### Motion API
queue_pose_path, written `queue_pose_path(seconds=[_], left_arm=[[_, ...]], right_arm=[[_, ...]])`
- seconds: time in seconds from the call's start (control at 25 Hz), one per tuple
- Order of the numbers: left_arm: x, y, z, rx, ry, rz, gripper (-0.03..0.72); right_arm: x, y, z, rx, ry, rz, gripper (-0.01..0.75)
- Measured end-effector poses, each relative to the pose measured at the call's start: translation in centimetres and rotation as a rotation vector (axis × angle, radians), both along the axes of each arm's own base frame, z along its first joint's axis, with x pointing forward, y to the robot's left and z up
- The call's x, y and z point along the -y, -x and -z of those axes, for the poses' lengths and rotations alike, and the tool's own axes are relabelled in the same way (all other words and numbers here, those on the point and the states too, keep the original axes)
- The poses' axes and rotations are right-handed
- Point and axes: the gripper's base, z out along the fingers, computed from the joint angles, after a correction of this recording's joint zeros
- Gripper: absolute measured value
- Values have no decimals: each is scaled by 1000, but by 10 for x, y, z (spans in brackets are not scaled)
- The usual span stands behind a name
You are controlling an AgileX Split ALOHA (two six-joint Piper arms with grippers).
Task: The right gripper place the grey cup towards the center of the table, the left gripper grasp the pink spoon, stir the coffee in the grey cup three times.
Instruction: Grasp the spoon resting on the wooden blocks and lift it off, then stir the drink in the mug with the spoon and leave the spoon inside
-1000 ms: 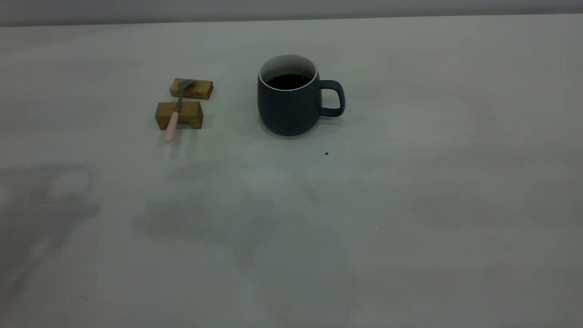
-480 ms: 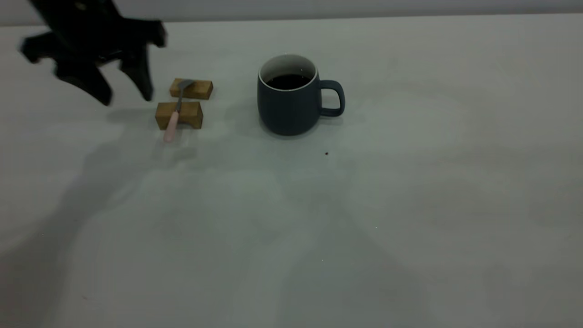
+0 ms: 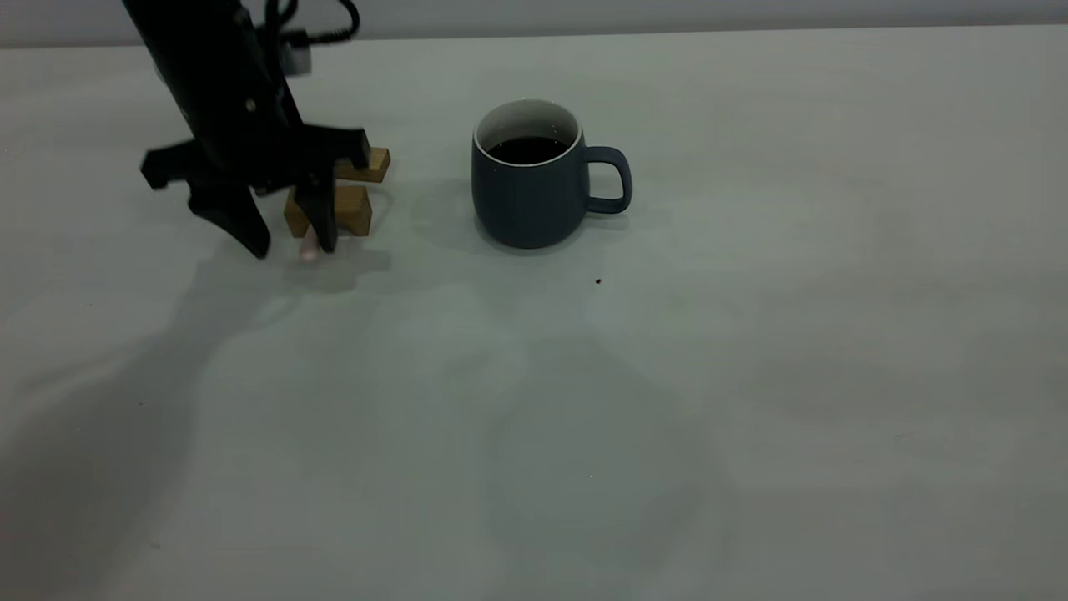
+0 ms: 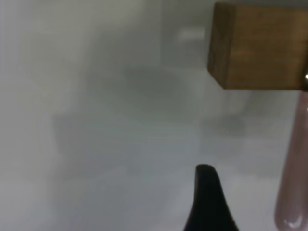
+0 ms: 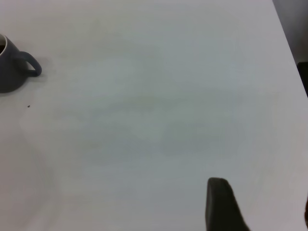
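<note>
The grey cup [image 3: 526,200] stands upright near the table's middle with its handle to the right. Dark coffee [image 3: 530,150] fills part of it. The pink spoon [image 3: 309,250] lies across two wooden blocks, and only its handle end shows below the left gripper [image 3: 292,244]. That gripper is open and low over the handle, one finger on each side. In the left wrist view the pink handle [image 4: 293,168] runs beside one dark finger [image 4: 207,202]. The right gripper [image 5: 262,197] is open, far from the cup [image 5: 12,70], and is outside the exterior view.
Two brown wooden blocks [image 3: 350,209] [image 3: 377,164] hold up the spoon; the near one [image 4: 260,45] shows in the left wrist view. A dark speck [image 3: 597,280] lies in front of the cup. The table edge [image 5: 288,53] runs near the right gripper.
The left arm came in from the upper left and dropped down to the spoon's handle, hiding most of the spoon. The cup and blocks have not moved.
</note>
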Motion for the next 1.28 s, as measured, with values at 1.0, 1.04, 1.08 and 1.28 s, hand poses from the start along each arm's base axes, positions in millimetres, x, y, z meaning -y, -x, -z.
queue_pose_path(seconds=[1.0, 1.04, 1.08, 1.28], left_arm=[[14, -14, -64, -39, 66, -35, 144], [18, -16, -75, -37, 97, -59, 144], [22, -17, -86, -51, 141, -102, 144], [53, -14, -128, -247, 475, -459, 144]], right_arm=[[0, 0, 0, 1, 0, 0, 447], [0, 0, 0, 1, 0, 0, 447], [0, 0, 0, 1, 0, 0, 447], [0, 0, 0, 1, 0, 0, 447]])
